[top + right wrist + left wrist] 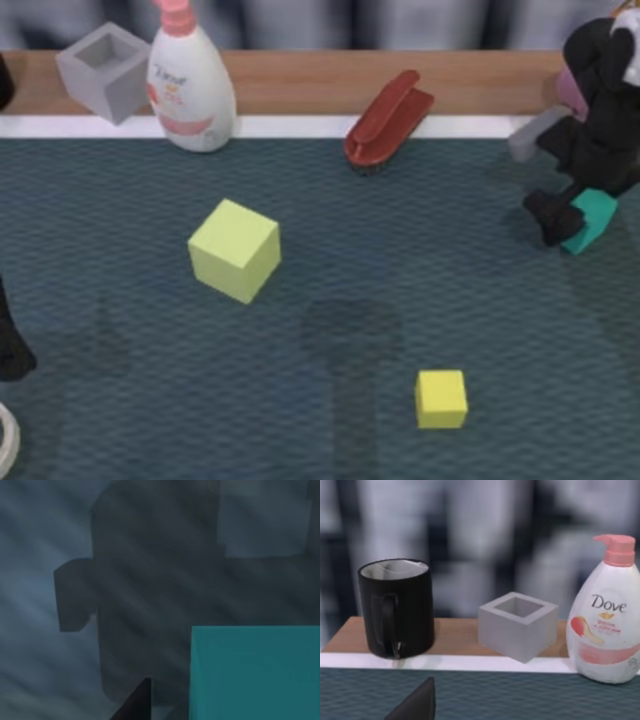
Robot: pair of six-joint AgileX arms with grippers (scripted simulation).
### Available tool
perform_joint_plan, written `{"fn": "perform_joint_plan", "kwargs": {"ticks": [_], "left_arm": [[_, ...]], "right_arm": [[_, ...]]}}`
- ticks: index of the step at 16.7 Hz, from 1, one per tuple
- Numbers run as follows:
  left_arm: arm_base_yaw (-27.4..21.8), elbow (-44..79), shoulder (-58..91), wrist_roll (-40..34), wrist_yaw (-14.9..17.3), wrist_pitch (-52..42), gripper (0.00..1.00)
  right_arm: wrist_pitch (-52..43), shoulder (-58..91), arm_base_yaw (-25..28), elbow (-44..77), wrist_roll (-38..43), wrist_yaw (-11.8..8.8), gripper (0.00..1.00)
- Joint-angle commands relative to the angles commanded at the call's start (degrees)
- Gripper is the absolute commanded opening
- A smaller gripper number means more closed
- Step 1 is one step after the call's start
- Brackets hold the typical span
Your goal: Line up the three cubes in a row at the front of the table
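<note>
Right hand [572,225] at table's right, raised, fingers clamped; left arm parked left.
</note>
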Motion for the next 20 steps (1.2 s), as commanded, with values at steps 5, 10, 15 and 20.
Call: {"fn": "perform_joint_plan", "kwargs": {"ticks": [5, 10, 15, 20], "left_arm": [[0.0, 0.0, 0.0, 0.0, 0.0, 0.0, 1.0], [0.0, 0.0, 0.0, 0.0, 0.0, 0.0, 1.0], [0.0, 0.0, 0.0, 0.0, 0.0, 0.0, 1.0], [0.0, 0.0, 0.0, 0.0, 0.0, 0.0, 1.0]], "right_arm": [[0.0, 0.0, 0.0, 0.0, 0.0, 0.0, 0.02], [0.0, 0.0, 0.0, 0.0, 0.0, 0.0, 0.0], [-0.9, -1.4, 0.0, 0.2, 0.4, -0.5, 0.0], [-9.0, -3.6, 0.2, 5.7, 0.3, -0.5, 0.0]]}}
